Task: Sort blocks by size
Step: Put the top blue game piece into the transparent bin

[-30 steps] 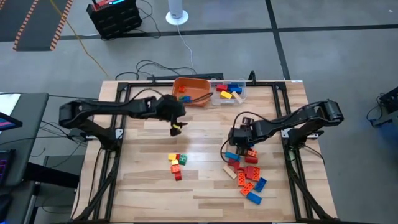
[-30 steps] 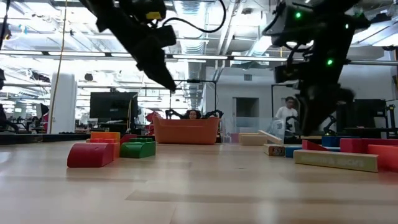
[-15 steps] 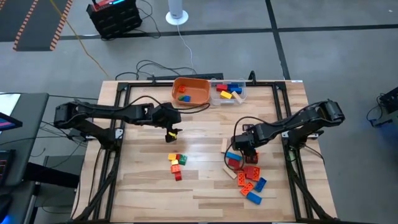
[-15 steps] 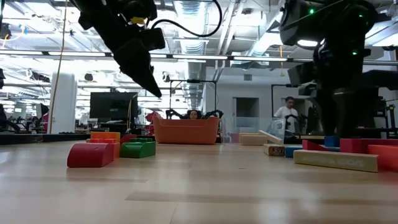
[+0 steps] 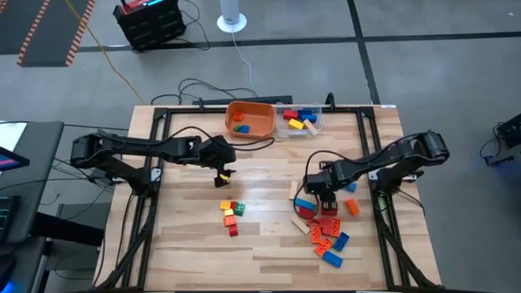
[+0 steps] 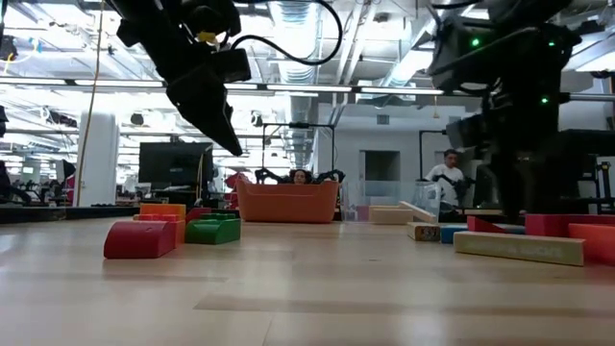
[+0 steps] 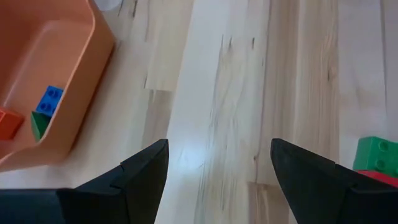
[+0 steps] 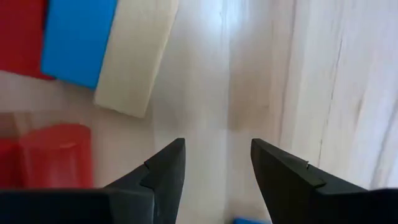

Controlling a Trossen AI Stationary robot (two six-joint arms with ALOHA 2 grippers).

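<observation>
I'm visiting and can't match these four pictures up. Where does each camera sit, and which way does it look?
High view: above the table, straight down; both arms, orange bowl.
Low view: at tabletop height, looking level across; arms hang from above, same bowl.
Left wrist view: on the left arm, past its open fingers; bowl again.
Right wrist view: on the right arm, open fingers above bare wood beside the tan block.
Three views share the bowl.
</observation>
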